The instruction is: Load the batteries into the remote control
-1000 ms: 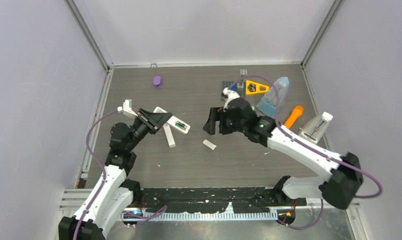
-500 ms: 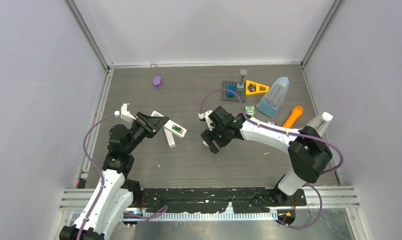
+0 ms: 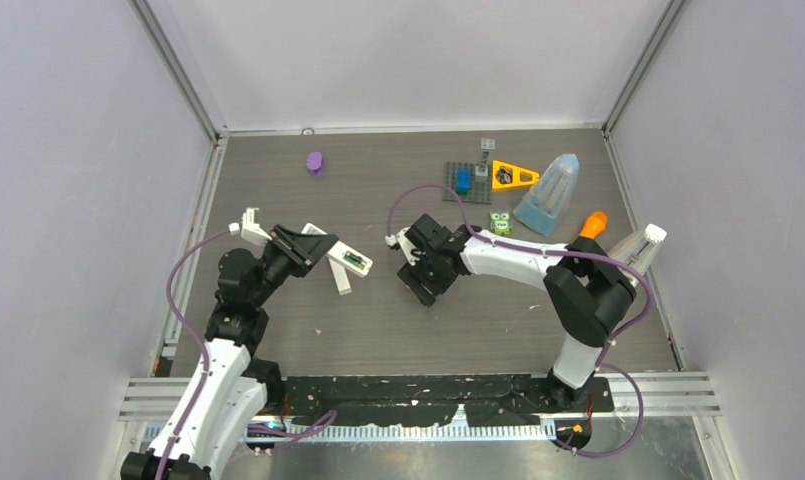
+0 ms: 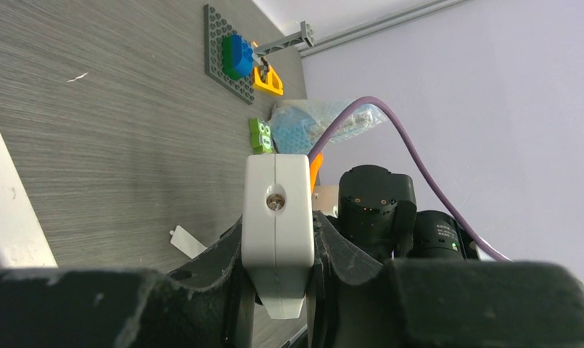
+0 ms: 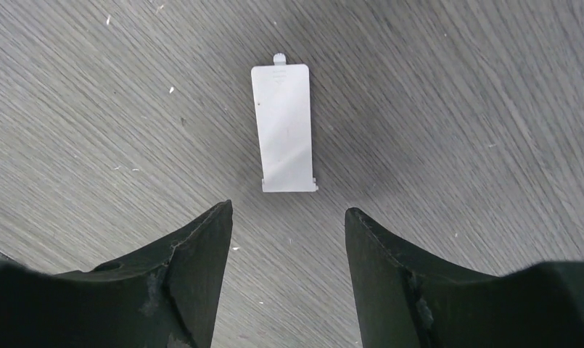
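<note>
Swung to mid desk (image 3: 378,330), the open, empty right gripper (image 5: 289,217) is hovering over the thin white plastic battery cover (image 5: 284,127). Light, stiff, it is likely needing a long-edge pinch.

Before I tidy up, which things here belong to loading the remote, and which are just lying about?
Job: remote in left hand; battery cover below open right hand.
Lying about: purple piece, brick plate, yellow triangle, green toy, orange toy, plastic bag.
</note>
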You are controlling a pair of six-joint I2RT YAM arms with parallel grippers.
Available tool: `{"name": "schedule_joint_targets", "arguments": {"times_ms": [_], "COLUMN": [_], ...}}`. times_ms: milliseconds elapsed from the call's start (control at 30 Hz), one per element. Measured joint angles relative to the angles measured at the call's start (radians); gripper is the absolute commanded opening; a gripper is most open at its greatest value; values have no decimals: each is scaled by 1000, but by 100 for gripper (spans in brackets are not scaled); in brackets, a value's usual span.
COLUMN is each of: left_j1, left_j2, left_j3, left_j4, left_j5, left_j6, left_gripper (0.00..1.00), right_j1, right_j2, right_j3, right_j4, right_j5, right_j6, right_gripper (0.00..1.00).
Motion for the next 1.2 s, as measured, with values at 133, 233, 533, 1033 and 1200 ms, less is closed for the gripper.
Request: {"name": "schedule_joint_targets", "arguments": {"times_ms": [133, 233, 533, 1033, 1200], "left_j1": [0, 2, 6, 7, 8], "left_j2": [0, 0, 0, 0, -1], "left_j3": [-6, -9, -10, -17, -20], "left_j4": [0, 0, 0, 0, 0], "left_j5": [4, 8, 11, 18, 18], "left_j6": [0, 0, 4, 15, 18], "left_gripper": [0, 0, 0, 0, 0], "right_j1": [1, 1, 1, 27, 31], "right_j2": [23, 45, 89, 103, 102], "right_j3": [16, 32, 58, 84, 84], "right_j4": [0, -1, -10, -40, -40], "right_j5": [4, 4, 1, 62, 73], "right_j6": [-5, -8, -14, -18, -8], "right_gripper": [54, 49, 41, 23, 33]}}
